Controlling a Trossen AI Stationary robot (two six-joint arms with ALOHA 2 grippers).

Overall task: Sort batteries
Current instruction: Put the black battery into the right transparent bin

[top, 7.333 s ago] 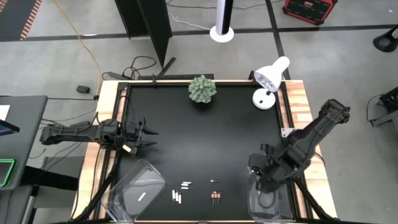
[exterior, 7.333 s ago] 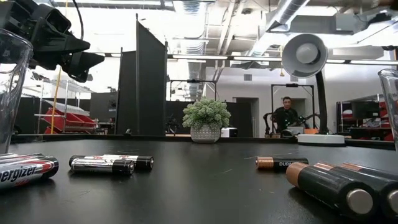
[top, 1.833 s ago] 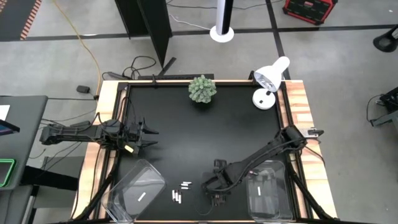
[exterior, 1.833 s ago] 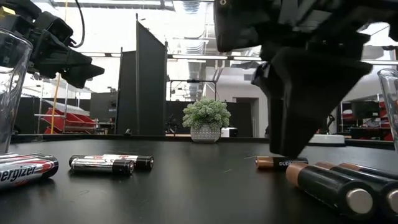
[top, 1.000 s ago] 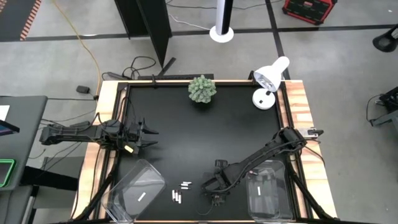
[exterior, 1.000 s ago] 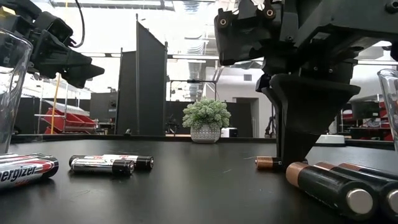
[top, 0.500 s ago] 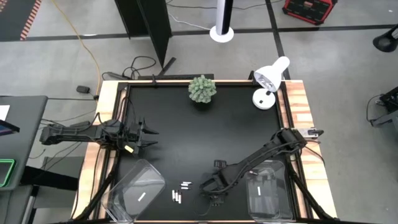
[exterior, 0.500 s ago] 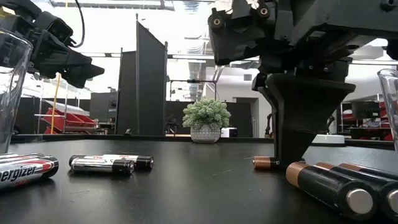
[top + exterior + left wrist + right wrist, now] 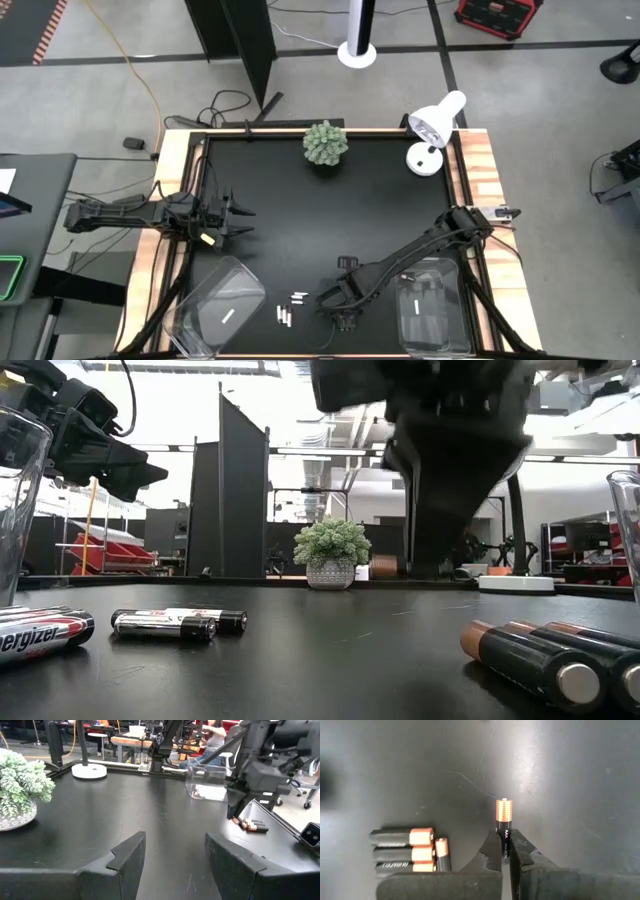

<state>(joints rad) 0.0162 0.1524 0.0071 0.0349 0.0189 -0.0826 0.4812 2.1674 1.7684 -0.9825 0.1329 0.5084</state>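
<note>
One copper-tipped battery [image 9: 503,832] is pinched in the right gripper [image 9: 504,851], lifted off the table [image 9: 330,215] near six o'clock. Plenty left: dark batteries [image 9: 405,850] and the white batteries [image 9: 292,309] lie unsorted. Left gripper [image 9: 174,852] waits spread at nine o'clock.

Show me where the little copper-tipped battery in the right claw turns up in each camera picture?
High view: hidden under the right claw.
Low view: held battery, copper end beside the potted plant.
Left wrist view: too small to tell, at the claw tip.
Right wrist view: centre, between the fingers.
Shared landmark: the plant.
</note>
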